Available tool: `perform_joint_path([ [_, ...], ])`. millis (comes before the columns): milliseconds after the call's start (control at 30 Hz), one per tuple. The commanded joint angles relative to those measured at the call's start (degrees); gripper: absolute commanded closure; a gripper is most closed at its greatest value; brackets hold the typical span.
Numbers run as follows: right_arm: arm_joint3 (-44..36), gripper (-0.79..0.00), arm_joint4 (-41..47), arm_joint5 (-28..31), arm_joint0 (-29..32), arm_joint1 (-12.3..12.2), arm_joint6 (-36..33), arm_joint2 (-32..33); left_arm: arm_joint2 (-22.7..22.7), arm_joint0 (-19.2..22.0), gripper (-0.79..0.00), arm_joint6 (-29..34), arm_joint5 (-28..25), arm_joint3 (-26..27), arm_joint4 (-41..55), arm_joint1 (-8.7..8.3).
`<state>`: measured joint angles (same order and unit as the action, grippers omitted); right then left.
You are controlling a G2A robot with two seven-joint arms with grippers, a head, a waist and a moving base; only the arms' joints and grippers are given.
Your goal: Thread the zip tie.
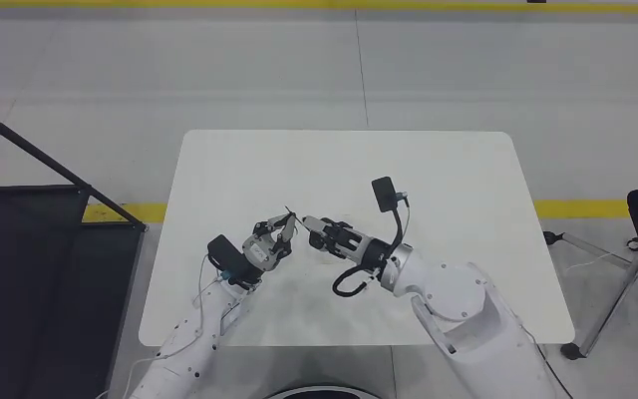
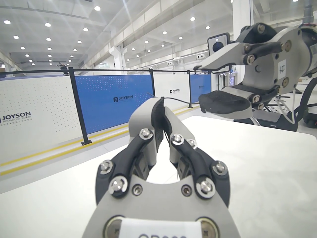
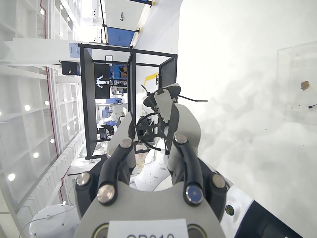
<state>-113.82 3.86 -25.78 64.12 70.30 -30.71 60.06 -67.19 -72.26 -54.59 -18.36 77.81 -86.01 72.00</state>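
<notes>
Zip tie (image 2: 182, 101): a thin black strip, held up above the desk (image 1: 449, 180) between the two arms and touching no surface. It is pinched in the left gripper (image 2: 161, 105), whose fingers are pressed together on it with no gap. A short length of tail sticks out past their tips towards the other arm, and a shorter end pokes out the opposite way. More of the strip seems to run back between the pads, though its course there is hard to follow.

By its look it weighs almost nothing, so the load is no concern. It is probably springy nylon that bends easily across its flat side and flicks back when let go. It is also smooth enough to slide or twist in a loose pinch. The free tail is likely to droop or wander unless it is gripped close to its end. A hold just behind the tip, flat faces against the pads, should steer it best. The head is too small here to make out its slot.

The right gripper (image 2: 201, 85) hangs just beside the tail with its fingers partly open and holding nothing. The tail's end lies close to its lower pad, but I cannot tell whether they touch.
</notes>
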Motion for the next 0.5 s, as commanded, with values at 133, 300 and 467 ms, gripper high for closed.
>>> perform_joint_path([
  [133, 0.01, -0.296, -0.40, -0.56, -0.24, 0.08, 0.10, -0.26, -0.03, -0.05, 0.000, -0.14, 0.00, 0.06, -0.09, -0.01],
  [300, 0.02, -0.234, -0.54, -0.62, -0.27, 0.13, 0.05, -0.38, -0.02, -0.07, 0.000, -0.09, -0.13, 0.12, -0.20, -0.01],
  [467, 0.19, -0.206, -1.09, -0.59, -0.44, 0.21, 0.14, -0.77, 0.12, -0.03, 0.000, 0.08, -0.08, 0.03, -0.27, 0.02],
])
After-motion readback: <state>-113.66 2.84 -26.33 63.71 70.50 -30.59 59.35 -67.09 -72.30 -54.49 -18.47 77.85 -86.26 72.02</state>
